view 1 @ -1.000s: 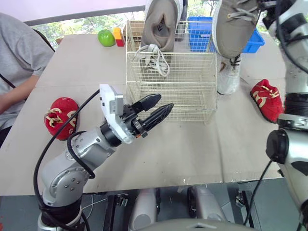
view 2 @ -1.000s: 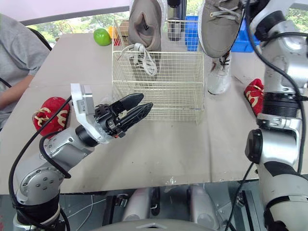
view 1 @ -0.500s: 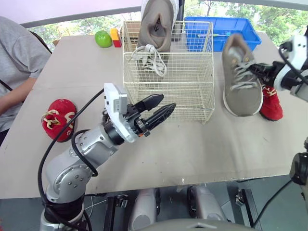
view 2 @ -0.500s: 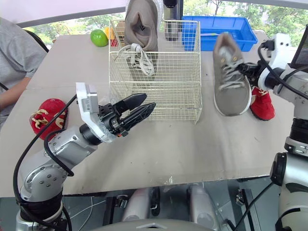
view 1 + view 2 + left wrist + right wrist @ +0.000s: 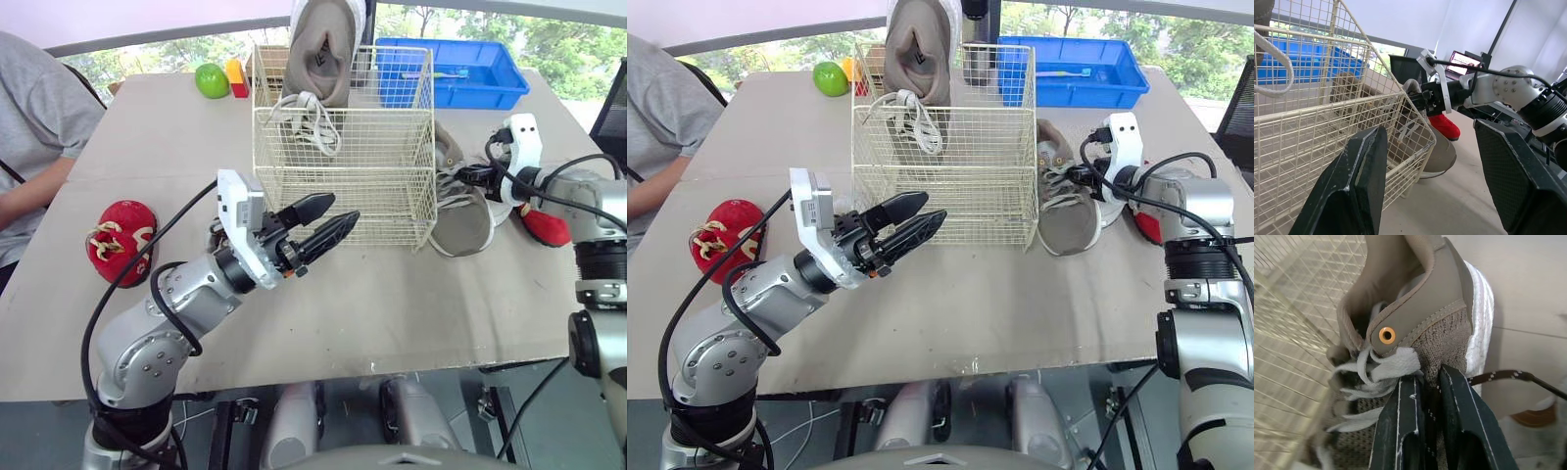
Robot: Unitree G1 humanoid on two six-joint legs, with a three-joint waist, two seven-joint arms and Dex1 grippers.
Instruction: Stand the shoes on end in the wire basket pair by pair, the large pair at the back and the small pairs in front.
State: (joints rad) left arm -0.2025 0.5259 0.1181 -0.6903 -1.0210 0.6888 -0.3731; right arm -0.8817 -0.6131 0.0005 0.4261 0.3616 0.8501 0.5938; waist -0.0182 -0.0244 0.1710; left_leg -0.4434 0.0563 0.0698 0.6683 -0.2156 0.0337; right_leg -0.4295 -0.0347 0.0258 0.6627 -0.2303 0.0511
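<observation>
Pinching grey shoe by its upper, R gripper holds it at wire basket's 3 o'clock; let go first; later lift high, clear rim, stand beside mate at 12. L gripper spread.

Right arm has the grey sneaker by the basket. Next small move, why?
Probably open the right gripper and let go of the grey knit sneaker: the right gripper is shut on its upper, yet it lies on the table beside the cream wire basket, whose back holds its mate on end.
</observation>
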